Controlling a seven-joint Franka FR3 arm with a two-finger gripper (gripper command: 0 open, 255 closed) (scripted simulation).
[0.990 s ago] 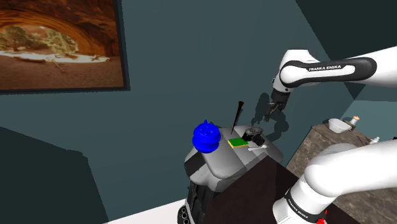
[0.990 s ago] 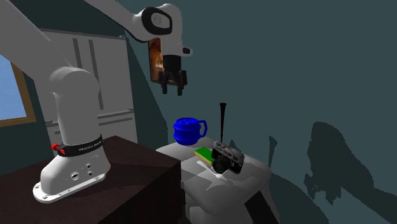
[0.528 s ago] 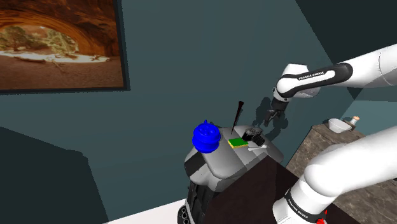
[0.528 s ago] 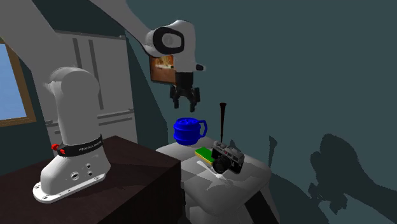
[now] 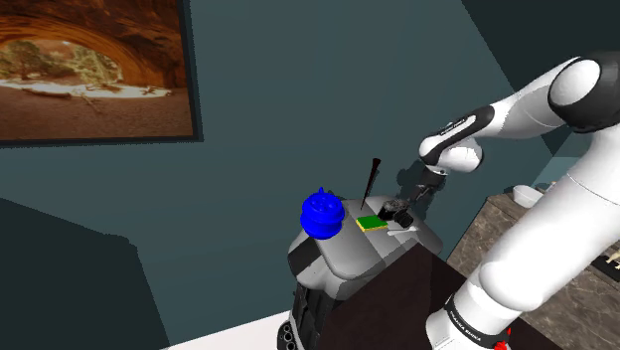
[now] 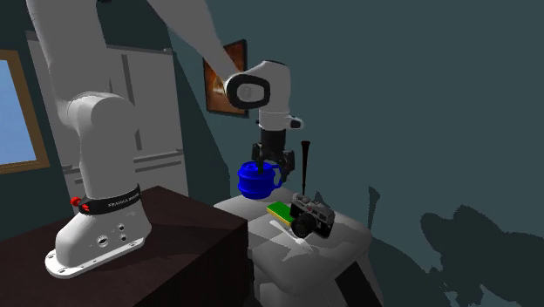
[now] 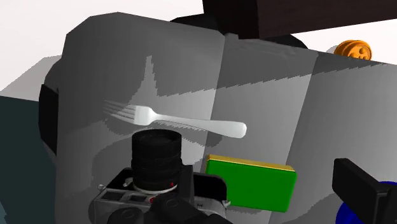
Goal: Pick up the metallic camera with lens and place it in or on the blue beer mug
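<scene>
Camera (image 7: 156, 184) and blue mug (image 6: 257, 179) share one grey table (image 6: 340, 244). The camera stands close to the table's edge, its dark lens pointing toward a fork (image 7: 184, 122) that lies flat a little beyond it. A green block (image 7: 251, 181) lies just beside the camera, between it and the mug. The gripper (image 6: 271, 167) hovers above the camera and looks down on its top, probably so that it can come straight down over the body. In the second exterior view its jaws stand apart and hold nothing, which fits an approach before the grasp. A thin black stick (image 6: 306, 166) stands upright near the camera, so I judge the descent needs care on that side. The mug stands upright with its handle to the second exterior view's right, ready to receive the camera.
</scene>
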